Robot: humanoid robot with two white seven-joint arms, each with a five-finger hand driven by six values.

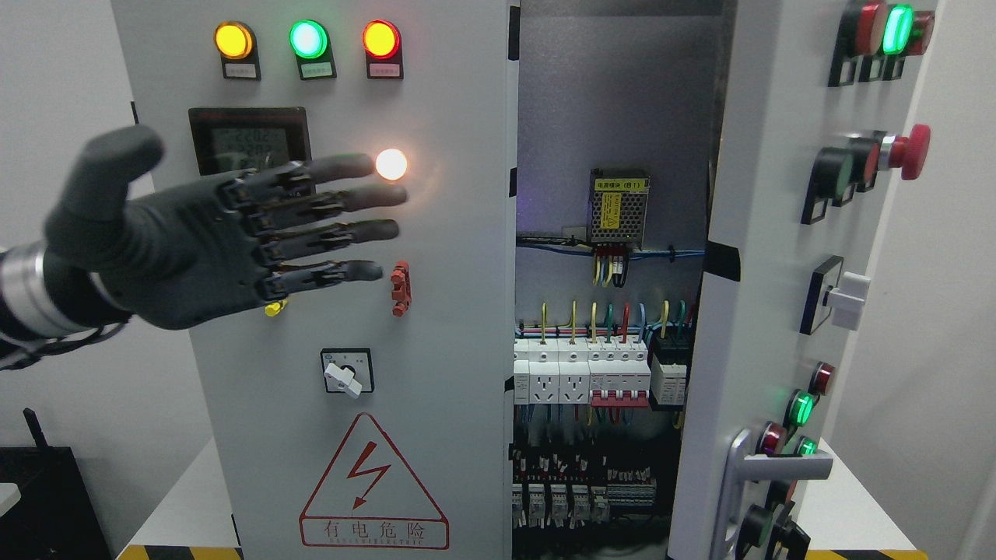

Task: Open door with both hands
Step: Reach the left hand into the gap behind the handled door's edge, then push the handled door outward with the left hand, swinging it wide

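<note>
Left hand [194, 241], fingers [342, 229] extended flat and empty, at frame left before the closed left door [436, 311]; right door [747, 311] ajar. Hook its inner edge, then pull outward.

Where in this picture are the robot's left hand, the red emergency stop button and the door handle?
left hand [179, 241]: head view, on the palm.
red emergency stop button [917, 151]: head view, on its mushroom cap.
door handle [786, 468]: head view, on the horizontal lever.
</note>
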